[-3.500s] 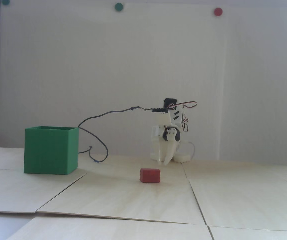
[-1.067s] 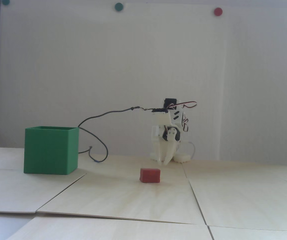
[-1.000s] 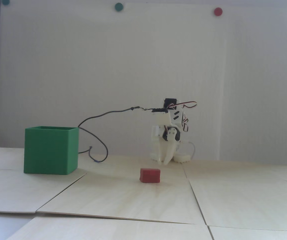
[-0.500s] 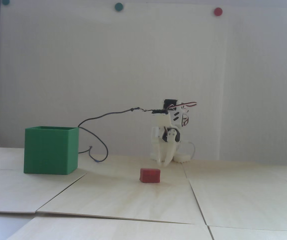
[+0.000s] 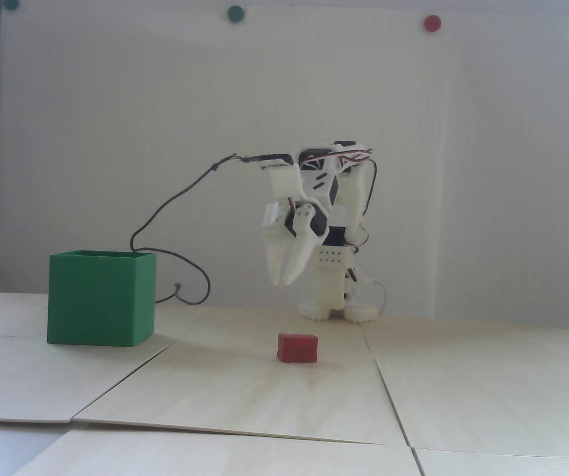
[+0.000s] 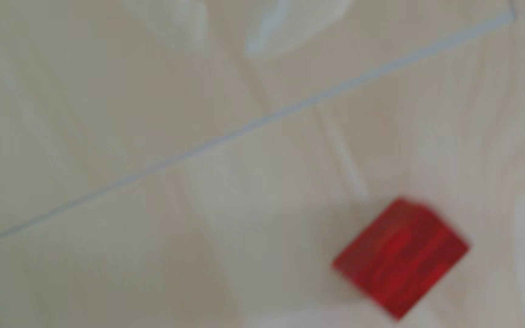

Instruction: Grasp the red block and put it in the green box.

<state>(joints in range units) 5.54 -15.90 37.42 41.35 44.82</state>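
The block (image 5: 298, 348) lies on the table (image 5: 264, 396), near centre in the fixed view, untouched. The box (image 5: 101, 297) stands well to its left, upright, open top. The gripper (image 5: 281, 281) hangs above and behind the block, tips pointing down, fingers together and empty. The wrist view is blurred; the block (image 6: 400, 257) sits lower right there.

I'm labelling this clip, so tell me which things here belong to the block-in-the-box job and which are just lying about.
Part of the job:
- red block, on the table, not yet grasped
- green box, at the left in the fixed view
- gripper, raised above the table, holding nothing

Just there:
- red wall dot
- green wall dots
- dark cable
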